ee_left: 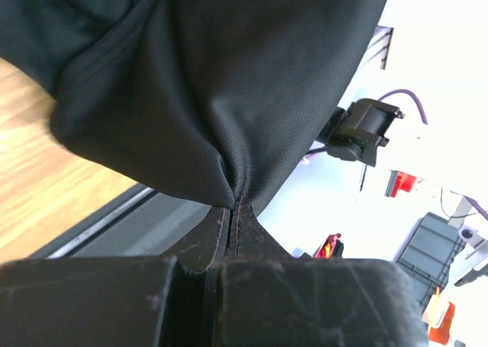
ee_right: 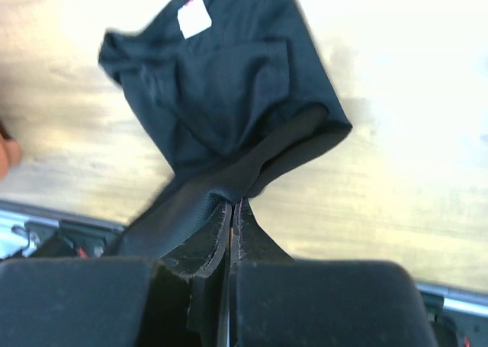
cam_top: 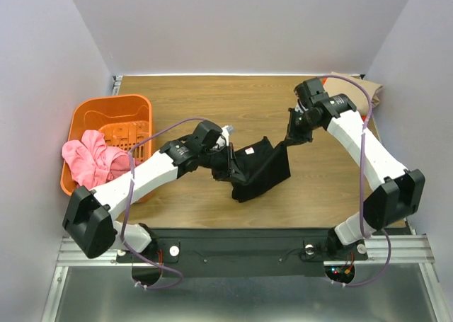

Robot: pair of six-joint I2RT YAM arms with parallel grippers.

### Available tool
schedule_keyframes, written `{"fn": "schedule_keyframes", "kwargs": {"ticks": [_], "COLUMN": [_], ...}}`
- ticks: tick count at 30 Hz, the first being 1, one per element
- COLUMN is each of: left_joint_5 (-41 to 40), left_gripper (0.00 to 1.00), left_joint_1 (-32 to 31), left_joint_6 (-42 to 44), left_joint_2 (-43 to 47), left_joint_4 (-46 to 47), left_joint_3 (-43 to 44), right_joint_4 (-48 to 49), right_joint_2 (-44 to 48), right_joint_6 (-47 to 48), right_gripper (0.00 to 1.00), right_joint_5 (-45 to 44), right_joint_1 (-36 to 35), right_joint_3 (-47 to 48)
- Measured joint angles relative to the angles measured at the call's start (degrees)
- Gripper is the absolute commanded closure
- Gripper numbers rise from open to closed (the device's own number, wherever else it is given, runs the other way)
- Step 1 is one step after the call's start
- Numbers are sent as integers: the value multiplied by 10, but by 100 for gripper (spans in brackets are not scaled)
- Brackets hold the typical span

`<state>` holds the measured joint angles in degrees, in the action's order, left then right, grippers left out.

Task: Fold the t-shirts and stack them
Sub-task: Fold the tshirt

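Left pincer (ee_left: 235,210) is clamped on a bunched edge of the black soft-cloth t-shirt (cam_top: 263,168), which sits crumpled mid wooden worktop (cam_top: 212,102). My right pincer (ee_right: 231,206), farther out, is pinching another gathered edge. Risk as I see it: both grips are narrow gathers, so tensioning could slip a corner or spread it twisted, and the right arm could snag the tan cloth shirt (cam_top: 374,95) in the far corner.

The right arm (cam_top: 354,134) partly hides the tan t-shirt (cam_top: 373,92), and the left wrist view's edges crop the black t-shirt (ee_left: 213,80).
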<state>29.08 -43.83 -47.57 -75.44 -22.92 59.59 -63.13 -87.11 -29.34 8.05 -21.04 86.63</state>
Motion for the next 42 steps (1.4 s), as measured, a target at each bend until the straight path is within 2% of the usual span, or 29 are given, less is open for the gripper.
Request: {"fn": "schedule_keyframes", "kwargs": {"ticks": [10, 19, 38, 39, 40, 41, 42], "left_joint_5": [12, 11, -21, -23, -24, -25, -30], "left_gripper": [100, 100, 100, 98, 91, 67, 54], "left_joint_1": [78, 103, 179, 182, 183, 184, 185], "left_joint_6": [49, 87, 146, 147, 148, 149, 156], "left_joint_2": [-57, -124, -223, -229, -234, -239, -248], "left_joint_4": [22, 37, 16, 16, 16, 15, 10], "left_joint_3": [-11, -10, 76, 77, 78, 78, 82], "right_joint_4": [68, 84, 103, 103, 101, 102, 102], "right_joint_2": [-118, -201, -348, -353, -360, -367, -372], "right_joint_6": [30, 53, 82, 82, 82, 82, 82], "right_gripper": [100, 100, 100, 99, 98, 95, 78], "right_joint_5": [-28, -36, -44, -44, -45, -45, -45], "right_joint_1": [0, 0, 0, 0, 0, 0, 0], "right_joint_3": [44, 104, 226, 231, 240, 247, 255]}}
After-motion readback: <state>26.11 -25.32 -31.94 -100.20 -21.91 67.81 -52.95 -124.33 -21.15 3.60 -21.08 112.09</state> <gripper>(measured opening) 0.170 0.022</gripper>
